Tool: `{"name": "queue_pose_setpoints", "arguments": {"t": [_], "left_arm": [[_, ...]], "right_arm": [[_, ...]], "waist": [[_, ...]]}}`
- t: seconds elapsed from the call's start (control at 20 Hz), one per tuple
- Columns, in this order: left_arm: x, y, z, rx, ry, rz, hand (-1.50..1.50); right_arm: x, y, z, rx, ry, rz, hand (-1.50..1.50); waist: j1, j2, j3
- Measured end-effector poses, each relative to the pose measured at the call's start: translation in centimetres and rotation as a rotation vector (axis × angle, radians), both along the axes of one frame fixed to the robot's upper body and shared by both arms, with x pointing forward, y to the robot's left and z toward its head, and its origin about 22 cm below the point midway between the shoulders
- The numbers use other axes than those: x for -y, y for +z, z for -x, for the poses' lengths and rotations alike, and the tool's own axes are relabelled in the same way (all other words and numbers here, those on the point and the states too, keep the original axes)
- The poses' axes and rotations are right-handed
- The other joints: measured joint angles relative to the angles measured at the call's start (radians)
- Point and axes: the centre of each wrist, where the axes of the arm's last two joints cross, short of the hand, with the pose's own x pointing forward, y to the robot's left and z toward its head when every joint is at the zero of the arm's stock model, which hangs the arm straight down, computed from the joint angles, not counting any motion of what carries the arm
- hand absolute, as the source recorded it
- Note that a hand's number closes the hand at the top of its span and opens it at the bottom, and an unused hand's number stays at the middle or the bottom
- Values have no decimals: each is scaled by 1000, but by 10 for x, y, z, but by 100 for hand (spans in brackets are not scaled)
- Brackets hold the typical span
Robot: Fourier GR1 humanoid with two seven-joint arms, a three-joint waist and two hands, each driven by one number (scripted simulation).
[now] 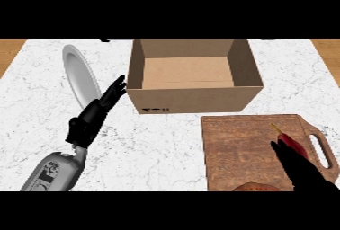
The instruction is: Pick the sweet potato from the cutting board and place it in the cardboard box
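Because the sweet potato [256, 187] lies at the near edge of the cutting board [246, 148], only its orange-brown top shows above the lower edge of the view, and the right hand [302, 168] comes in over the board's near right part, just right of it. That hand's dark fingers lie straight and point away toward the far side, closed on nothing; a red chili pepper [290, 143] with a yellowish stem lies at their tips, near the board's handle slot. The hand seems placed to work on the board, yet the sweet potato sits beside it, not within the fingers, so the pick looks not yet made.

Just beyond the board's far edge stands the cardboard box [192, 99], open at the top, a short carry from the board. At the left, the left hand [93, 117] rests over the counter [153, 148] with fingers straight and apart, pointing toward the box's near left corner, beside a white plate [79, 76]; it holds nothing and appears simply parked clear of the work.
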Motion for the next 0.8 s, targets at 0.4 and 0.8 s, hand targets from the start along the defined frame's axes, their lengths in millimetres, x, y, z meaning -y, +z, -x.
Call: {"name": "queue_pose_setpoints", "arguments": {"t": [0.4,0.8], "left_arm": [[-3,-3,9,2,-2,1,0],[7,-9,5,2,1,1,0]], "right_arm": [[0,-22,-15,-58,-28,11,-150],[-3,-33,-25,-30,-18,23,-150]], "waist": [[1,-1,1],[-1,-1,1]]}}
